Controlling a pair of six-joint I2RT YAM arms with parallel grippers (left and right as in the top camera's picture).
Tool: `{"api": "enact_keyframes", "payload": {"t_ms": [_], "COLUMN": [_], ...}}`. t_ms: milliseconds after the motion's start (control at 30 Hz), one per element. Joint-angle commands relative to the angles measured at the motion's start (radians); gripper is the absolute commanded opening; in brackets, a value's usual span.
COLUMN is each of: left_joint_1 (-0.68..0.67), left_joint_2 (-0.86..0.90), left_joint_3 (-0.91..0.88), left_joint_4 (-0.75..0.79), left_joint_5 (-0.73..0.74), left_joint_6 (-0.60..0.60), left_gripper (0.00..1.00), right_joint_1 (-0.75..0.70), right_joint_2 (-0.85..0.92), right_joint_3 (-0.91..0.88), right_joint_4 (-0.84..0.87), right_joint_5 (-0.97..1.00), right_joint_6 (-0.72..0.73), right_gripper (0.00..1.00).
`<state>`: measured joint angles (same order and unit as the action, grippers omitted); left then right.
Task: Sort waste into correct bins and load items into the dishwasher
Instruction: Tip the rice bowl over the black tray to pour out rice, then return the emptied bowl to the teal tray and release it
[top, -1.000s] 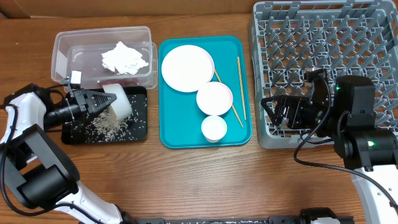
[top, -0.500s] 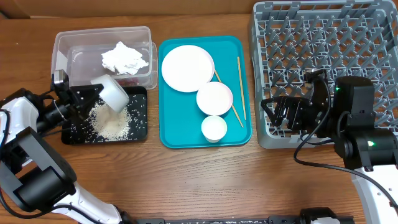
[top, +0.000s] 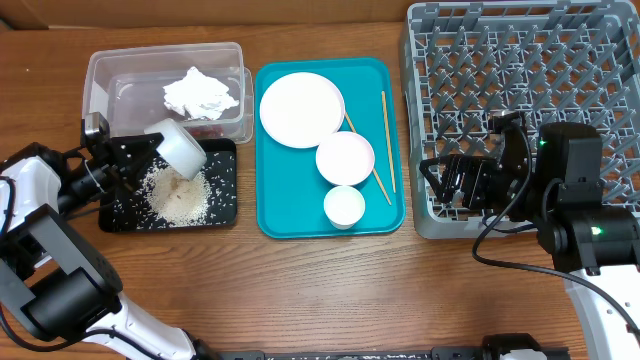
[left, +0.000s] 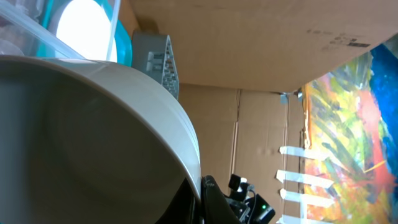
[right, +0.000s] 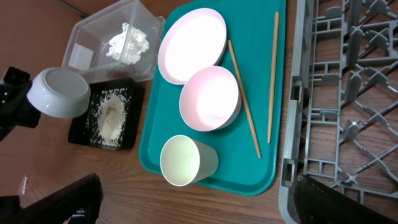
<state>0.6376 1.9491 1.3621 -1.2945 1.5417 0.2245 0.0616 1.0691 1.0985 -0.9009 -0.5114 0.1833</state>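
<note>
Tipped bowl (top: 178, 148) pinched by left gripper (top: 150, 150), at its nine o'clock, rice (top: 180, 196) in black tray (top: 226, 214) beneath, napkin (top: 200, 92) in clear tub (top: 165, 50), right gripper (top: 445, 186) spread wide.

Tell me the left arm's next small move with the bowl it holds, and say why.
Probably turn the bowl upright and lift it clear of the black tray. The left gripper holds it tipped over the tray, the rice lies heaped below, and its wall in the left wrist view looks bare, so the dumping seems done.
</note>
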Motion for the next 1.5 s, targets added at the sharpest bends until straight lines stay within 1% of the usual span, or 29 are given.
{"api": "enact_keyframes", "payload": {"t_ms": [0,33,67,100,133,167,200,300,367,500,633,733,767,867,1000,1100,1167,1233,1367,1467], "left_joint_1": [0.012,0.012,0.014,0.017,0.019,0.020,0.020,0.008,-0.005,-0.052,-0.159,-0.282,-0.324,-0.469,-0.666,-0.797,-0.873,-0.955,-1.066,-1.119], "left_joint_2": [0.005,0.005,0.005,0.008,0.008,0.008,0.008,0.006,-0.001,-0.038,-0.090,-0.121,-0.127,-0.130,-0.130,-0.125,-0.120,-0.112,-0.091,-0.070], "left_joint_3": [-0.004,-0.003,-0.003,-0.004,-0.004,-0.004,-0.004,-0.003,-0.003,-0.003,0.023,0.080,0.105,0.187,0.235,0.233,0.226,0.215,0.209,0.209], "left_joint_4": [-0.030,-0.027,0.023,0.101,0.135,0.144,0.143,0.107,0.075,-0.002,-0.010,-0.008,-0.004,0.053,0.147,0.152,0.147,0.148,0.150,0.154], "left_joint_5": [0.037,0.038,0.036,0.003,-0.043,-0.065,-0.045,0.031,0.039,0.037,0.016,-0.063,-0.105,-0.313,-0.754,-1.117,-1.288,-1.393,-1.511,-1.557], "left_joint_6": [-0.050,-0.040,-0.035,-0.084,-0.170,-0.225,-0.227,-0.204,-0.181,-0.098,-0.090,-0.098,-0.112,-0.200,-0.333,-0.409,-0.443,-0.451,-0.451,-0.457], "left_gripper": [0.04,0.04,0.04,0.04,0.04,0.04,0.04,0.04,0.04,0.04,0.04,0.04,0.04,0.04,0.04,0.04,0.04,0.04,0.04,0.10], "right_joint_1": [0.008,0.008,0.008,0.008,0.008,0.008,0.008,0.008,0.008,0.008,0.008,0.008,0.008,0.008,0.008,0.008,0.008,0.008,0.008,0.008], "right_joint_2": [-0.001,-0.001,-0.001,-0.001,-0.001,-0.001,-0.001,-0.001,-0.001,-0.001,0.002,0.009,0.011,0.023,0.043,0.057,0.065,0.070,0.070,0.070], "right_joint_3": [0.026,0.026,0.026,0.026,0.026,0.026,0.026,0.026,0.026,0.026,0.026,0.026,0.026,0.026,0.026,0.026,0.026,0.026,0.026,0.026], "right_joint_4": [0.004,0.004,0.004,0.004,0.005,0.007,0.008,0.008,0.008,0.008,0.021,0.030,0.031,0.027,0.016,0.007,0.001,0.000,0.000,0.000], "right_joint_5": [0.005,0.005,0.005,0.005,0.005,0.005,0.005,0.005,0.005,0.005,0.005,0.005,0.005,0.005,0.005,0.005,0.005,0.005,0.005,0.003], "right_joint_6": [0.000,0.000,0.000,0.000,0.000,0.000,0.000,0.000,0.000,0.000,0.000,0.000,0.001,0.001,0.001,0.001,0.001,0.001,0.001,0.001], "right_gripper": [1.00,1.00,1.00,1.00,1.00,1.00,1.00,1.00,1.00,1.00,1.00,1.00,1.00,1.00,1.00,1.00,1.00,1.00,1.00,1.00]}}
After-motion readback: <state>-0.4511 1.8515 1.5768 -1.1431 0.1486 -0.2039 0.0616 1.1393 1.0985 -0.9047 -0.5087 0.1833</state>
